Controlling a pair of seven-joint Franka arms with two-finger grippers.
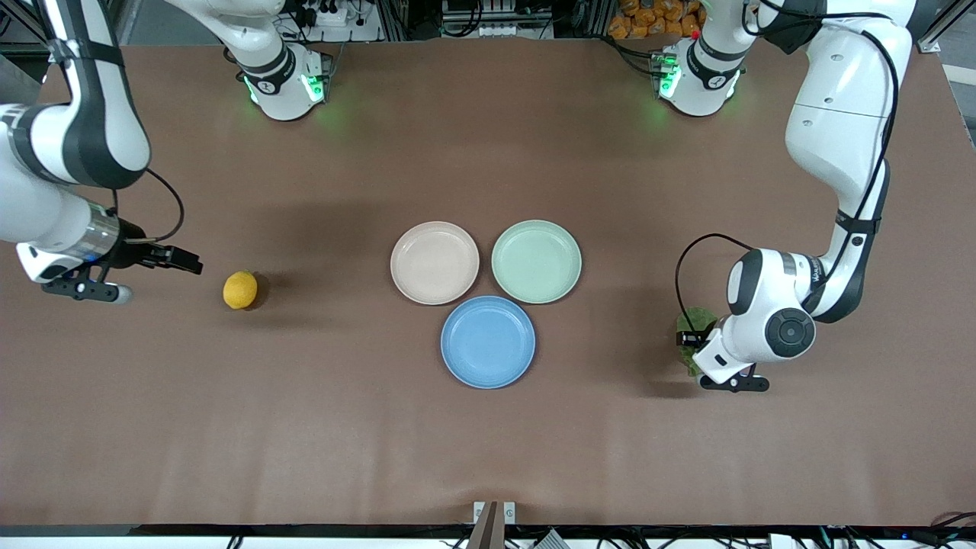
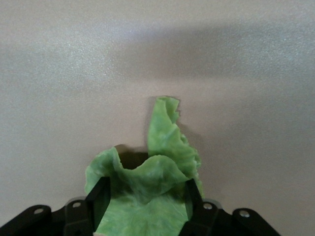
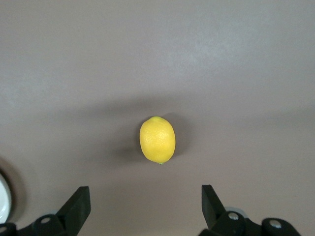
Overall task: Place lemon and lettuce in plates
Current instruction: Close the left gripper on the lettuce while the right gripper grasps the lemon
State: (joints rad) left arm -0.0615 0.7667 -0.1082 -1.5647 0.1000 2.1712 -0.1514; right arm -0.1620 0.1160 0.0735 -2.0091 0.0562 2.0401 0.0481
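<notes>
**Table inventory: lettuce pickup in hand, lemon being approached**

Brown table (image 1: 488,427): carries every item below.

Blue plate (image 1: 488,342): nearest the front camera of the three plates; not a target.

Beige-pink plate (image 1: 435,262) and mint green plate (image 1: 536,261): side by side just above the blue one, at its eleven and one o'clock. Both hold nothing yet.

Left gripper (image 2: 145,209): down at the table near the left arm's end, at about four o'clock from the mint plate. Its fingers (image 2: 98,196) straddle the lettuce (image 2: 147,182), half drawn in; a firm pinch cannot be confirmed.

Right gripper (image 3: 145,206): jaws spread wide, still short of the lemon (image 1: 240,290), moving toward it.

Lettuce: on the table between the left fingers, long axis running straight out from the gripper, one crinkled lobe pointing away from it.

Lemon: at nine o'clock from the beige plate, well apart, near the right arm's end. In the right wrist view its long axis runs away from the gripper.

Handling note: finish closing low on the thick crumpled middle, since thin edges would likely slip or tear; then lift straight.
</notes>
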